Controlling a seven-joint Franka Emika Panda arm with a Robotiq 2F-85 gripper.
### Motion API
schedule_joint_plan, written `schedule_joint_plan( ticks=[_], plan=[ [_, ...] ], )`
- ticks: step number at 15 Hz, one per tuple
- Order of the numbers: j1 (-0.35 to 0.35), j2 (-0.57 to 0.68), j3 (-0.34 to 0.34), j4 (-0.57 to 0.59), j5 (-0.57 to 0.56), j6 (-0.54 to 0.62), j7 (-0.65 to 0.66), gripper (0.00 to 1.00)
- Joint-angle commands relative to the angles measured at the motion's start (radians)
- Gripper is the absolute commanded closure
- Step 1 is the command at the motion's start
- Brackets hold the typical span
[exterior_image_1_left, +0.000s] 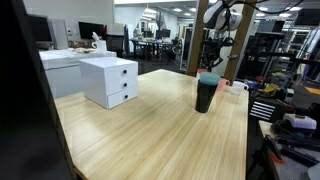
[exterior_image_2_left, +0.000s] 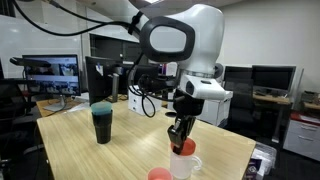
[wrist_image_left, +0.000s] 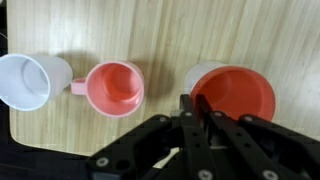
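Note:
In the wrist view my gripper (wrist_image_left: 192, 99) reaches down to the left rim of a red cup (wrist_image_left: 240, 92), which sits nested in a white cup (wrist_image_left: 200, 72). The two black fingers are pinched close together on that rim. Left of it stand a pink mug (wrist_image_left: 115, 88) and an empty white cup (wrist_image_left: 25, 80), all near the edge of the wooden table (wrist_image_left: 150, 30). In an exterior view the gripper (exterior_image_2_left: 178, 130) hangs just over the red cup (exterior_image_2_left: 183, 147) on its white cup (exterior_image_2_left: 186, 166).
A dark tumbler with a teal lid (exterior_image_1_left: 205, 92) (exterior_image_2_left: 101, 122) stands farther in on the table. A white drawer unit (exterior_image_1_left: 110, 80) sits at a far corner. The table edge (wrist_image_left: 120, 150) runs right below the cups. Desks and monitors surround the table.

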Motion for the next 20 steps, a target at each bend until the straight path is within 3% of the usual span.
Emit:
schedule_joint_plan(
  ticks=[1, 8, 9, 20],
  plan=[
    [-0.002, 0.0, 0.003, 0.01, 0.016, -0.023, -0.047, 0.6],
    [0.051, -0.095, 0.017, -0.006, -0.018, -0.024, -0.108, 0.14],
    [0.07, -0.124, 0.028, -0.019, -0.026, -0.027, -0.139, 0.03],
    [0.24, -0.35, 0.161, -0.286, -0.1, -0.092, -0.431, 0.0]
  ],
)
